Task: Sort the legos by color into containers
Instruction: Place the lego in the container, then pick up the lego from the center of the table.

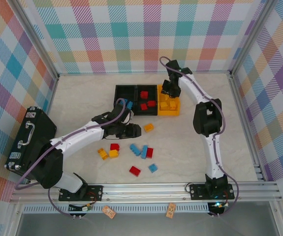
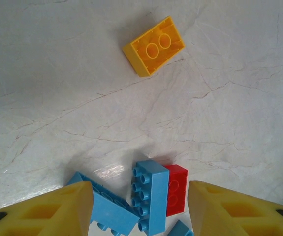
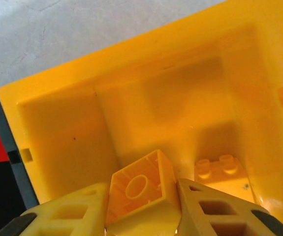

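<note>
Two fingers of the right gripper (image 3: 142,199) clamp a yellow brick (image 3: 137,189), tilted with its hollow underside toward the camera, over the yellow bin (image 3: 57,132), where a second yellow brick (image 3: 220,172) lies. The left gripper (image 2: 139,195), jaws apart, hovers over a blue brick (image 2: 151,194) lying lengthwise against a red brick (image 2: 176,189).

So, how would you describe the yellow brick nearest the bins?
Find the row of three bins at the table's far middle. Just in front of the black bin holding red bricks lies one yellow brick, alone; the other loose yellow bricks sit further forward, beside a red one.
</note>
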Tool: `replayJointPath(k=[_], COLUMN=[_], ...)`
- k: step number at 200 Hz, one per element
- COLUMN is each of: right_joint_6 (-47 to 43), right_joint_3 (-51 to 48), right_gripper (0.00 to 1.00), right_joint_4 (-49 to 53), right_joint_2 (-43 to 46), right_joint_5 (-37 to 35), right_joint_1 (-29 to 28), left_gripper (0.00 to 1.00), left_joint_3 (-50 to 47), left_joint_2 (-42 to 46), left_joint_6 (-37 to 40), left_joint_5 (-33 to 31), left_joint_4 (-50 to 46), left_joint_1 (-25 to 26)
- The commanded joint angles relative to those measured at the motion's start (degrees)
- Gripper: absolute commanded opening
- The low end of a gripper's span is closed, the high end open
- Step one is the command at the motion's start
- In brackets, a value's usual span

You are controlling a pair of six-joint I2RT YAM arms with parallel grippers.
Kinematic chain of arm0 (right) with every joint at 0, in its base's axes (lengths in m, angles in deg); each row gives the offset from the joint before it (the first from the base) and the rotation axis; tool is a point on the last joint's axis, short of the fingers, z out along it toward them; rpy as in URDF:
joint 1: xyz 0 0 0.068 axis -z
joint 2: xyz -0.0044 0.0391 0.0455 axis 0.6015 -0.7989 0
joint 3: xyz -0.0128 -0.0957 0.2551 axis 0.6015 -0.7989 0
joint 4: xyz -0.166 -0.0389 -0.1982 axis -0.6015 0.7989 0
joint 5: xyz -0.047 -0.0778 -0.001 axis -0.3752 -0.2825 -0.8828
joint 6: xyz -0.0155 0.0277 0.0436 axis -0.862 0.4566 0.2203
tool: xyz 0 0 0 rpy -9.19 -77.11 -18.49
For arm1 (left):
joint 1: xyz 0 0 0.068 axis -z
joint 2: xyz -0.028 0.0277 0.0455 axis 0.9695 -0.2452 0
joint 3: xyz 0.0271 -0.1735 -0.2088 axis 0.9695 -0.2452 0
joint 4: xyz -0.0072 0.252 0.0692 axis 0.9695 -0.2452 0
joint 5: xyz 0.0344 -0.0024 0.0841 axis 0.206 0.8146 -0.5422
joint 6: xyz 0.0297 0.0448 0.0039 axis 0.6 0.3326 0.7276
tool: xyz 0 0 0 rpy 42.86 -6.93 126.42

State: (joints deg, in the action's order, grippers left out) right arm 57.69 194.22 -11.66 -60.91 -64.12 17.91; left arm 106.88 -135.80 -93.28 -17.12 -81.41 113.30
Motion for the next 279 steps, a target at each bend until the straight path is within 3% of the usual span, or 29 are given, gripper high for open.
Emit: replayJointPath(k=[1, 40, 75, 121, 189, 237, 279], right_joint_6=[-0.8, -0.7, -1.8, -3.4, -7.4, -12.1, -14.4], right_joint_3=[3.4, 4.9, 2.6, -14.1, -34.8, -43.9, -47.3], right_gripper=[0.35, 0.46, 0.48, 0.51, 0.62, 0.73, 0.80], right_joint_4=[2.7, 2.8, 2.6, -4.9, -10.6, -14.8, -17.0], right_joint_2=[-2.3, -2.2, 2.3, 15.9, 30.5, 34.7, 33.1], right_joint_5=[1.6, 2.1, 2.0, 2.9, 5.1, 5.5, 3.2], right_joint_1=[0.3, 0.3, 0.2, -0.6, -5.3, -12.1, -17.3], left_gripper=[0.53, 0.53, 0.53, 0.54, 0.57, 0.59, 0.62], left_joint_3=[-1.1, -1.1, -1.0, -0.9, -4.2, -10.2, -15.6], left_joint_2=[2.2, 2.4, 2.9, 3.9, 4.3, 7.2, 11.8], left_joint_6=[-1.1, -1.1, -2.2, -2.9, -7.0, -12.4, -15.1], left_joint_5=[-1.0, -1.5, -3.7, -7.7, -7.6, -5.4, -4.1], left_joint_4=[-1.8, -2.3, -2.3, -3.1, 0.0, 4.1, 5.3], left_joint_1=[0.8, 0.8, 0.8, 0.8, 0.0, -1.8, -4.1])
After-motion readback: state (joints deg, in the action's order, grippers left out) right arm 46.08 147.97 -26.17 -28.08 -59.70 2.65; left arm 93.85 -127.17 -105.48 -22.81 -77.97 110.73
